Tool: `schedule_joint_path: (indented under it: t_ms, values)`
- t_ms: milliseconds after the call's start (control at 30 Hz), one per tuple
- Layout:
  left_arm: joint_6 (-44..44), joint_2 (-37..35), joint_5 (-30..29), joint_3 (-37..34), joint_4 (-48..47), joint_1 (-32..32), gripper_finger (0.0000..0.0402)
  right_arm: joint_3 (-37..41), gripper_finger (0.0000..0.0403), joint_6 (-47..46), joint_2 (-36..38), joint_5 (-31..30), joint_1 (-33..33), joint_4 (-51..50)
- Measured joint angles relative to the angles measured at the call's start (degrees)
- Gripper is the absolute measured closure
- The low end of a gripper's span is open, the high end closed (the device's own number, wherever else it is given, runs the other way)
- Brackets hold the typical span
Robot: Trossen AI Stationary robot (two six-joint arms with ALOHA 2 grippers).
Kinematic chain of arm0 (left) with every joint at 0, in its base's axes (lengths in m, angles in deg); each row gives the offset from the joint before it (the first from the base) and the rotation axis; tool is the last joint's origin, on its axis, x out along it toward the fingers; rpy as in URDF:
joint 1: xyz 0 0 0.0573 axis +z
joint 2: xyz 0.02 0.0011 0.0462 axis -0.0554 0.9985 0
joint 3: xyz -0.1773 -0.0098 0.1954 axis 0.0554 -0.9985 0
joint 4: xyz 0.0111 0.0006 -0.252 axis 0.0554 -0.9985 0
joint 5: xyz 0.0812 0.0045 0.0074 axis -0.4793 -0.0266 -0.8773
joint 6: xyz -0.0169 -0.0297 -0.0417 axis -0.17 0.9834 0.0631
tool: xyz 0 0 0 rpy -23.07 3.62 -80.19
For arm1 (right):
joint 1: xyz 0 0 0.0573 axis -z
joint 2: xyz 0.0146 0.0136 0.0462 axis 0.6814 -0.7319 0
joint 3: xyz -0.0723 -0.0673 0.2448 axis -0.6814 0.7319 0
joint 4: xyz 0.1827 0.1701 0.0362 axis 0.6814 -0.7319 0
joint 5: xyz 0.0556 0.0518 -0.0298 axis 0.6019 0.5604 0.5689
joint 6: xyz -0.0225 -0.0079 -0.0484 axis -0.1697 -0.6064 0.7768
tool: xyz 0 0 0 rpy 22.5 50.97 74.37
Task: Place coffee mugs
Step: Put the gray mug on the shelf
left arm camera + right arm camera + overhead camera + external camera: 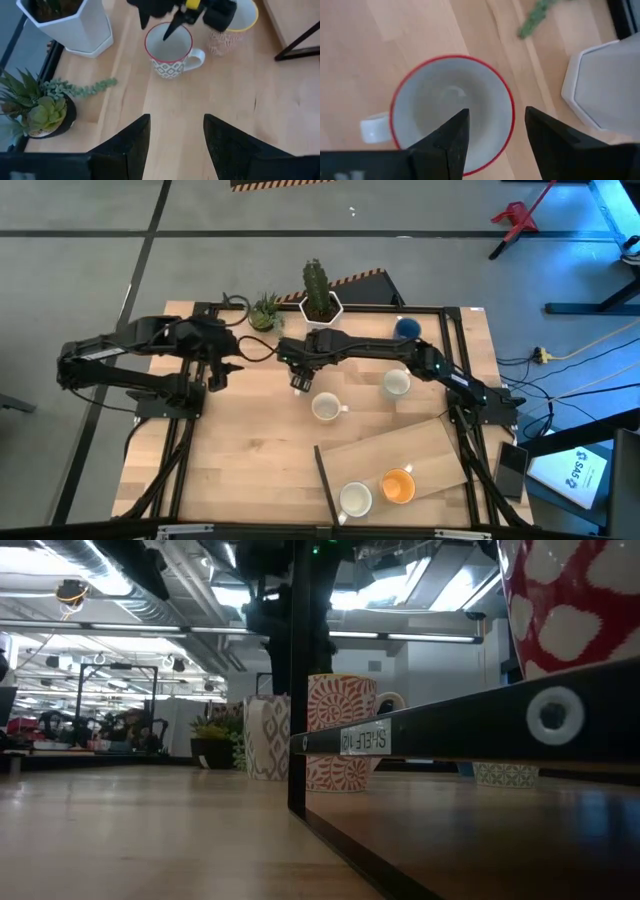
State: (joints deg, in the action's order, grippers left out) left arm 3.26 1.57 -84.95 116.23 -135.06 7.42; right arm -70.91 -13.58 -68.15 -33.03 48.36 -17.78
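Over the table's left side your left gripper [222, 370] waits with its fingers spread apart, holding nothing. Toward the middle, your right gripper [492, 135] hangs above the red-rimmed mug [451, 112], fingers parted, one over the bowl, one outside the rim, beside the hexagonal cactus pot [602, 87]. Judge that mug as stiff, glazed, slippery and breakable: pinch the wall across the rim, away from the handle [375, 128], and close gently.

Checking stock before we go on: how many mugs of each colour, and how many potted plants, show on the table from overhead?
White mugs: 4
Orange mug: 1
Blue mug: 1
Potted plants: 2
Total: 8
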Motion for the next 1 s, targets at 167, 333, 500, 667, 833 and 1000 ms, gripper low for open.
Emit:
schedule_joint_path:
  t_ms: [167,333,500,667,833,1000]
  values:
    - [0.3,-0.6,0.0,0.0,0.2,0.0,0.0223,0.0,0.0223,-1.0,-0.5,-2.0,0.8,-1.8]
    - [0.2,-0.6,0.0,0.0,0.2,0.0,0.0223,0.0,0.0238,-1.0,-0.5,1.5,1.9,-1.9]
    - [0.2,-0.2,0.0,0.0,0.1,0.0,0.0223,0.0,0.0305,-1.0,-0.6,1.6,1.9,-1.9]
    - [0.2,-0.3,0.0,0.0,0.1,0.0,0.0223,-0.1,0.0377,0.0,-1.7,3.7,2.1,-1.9]
    - [0.3,-0.3,0.0,0.0,0.0,0.0,0.0223,-0.2,0.0394,0.5,-2.0,5.9,2.2,-1.9]
    - [0.4,-0.3,-1.2,0.0,0.0,0.0,0.0223,-0.2,0.0399,0.7,-2.1,6.4,2.3,-1.9]
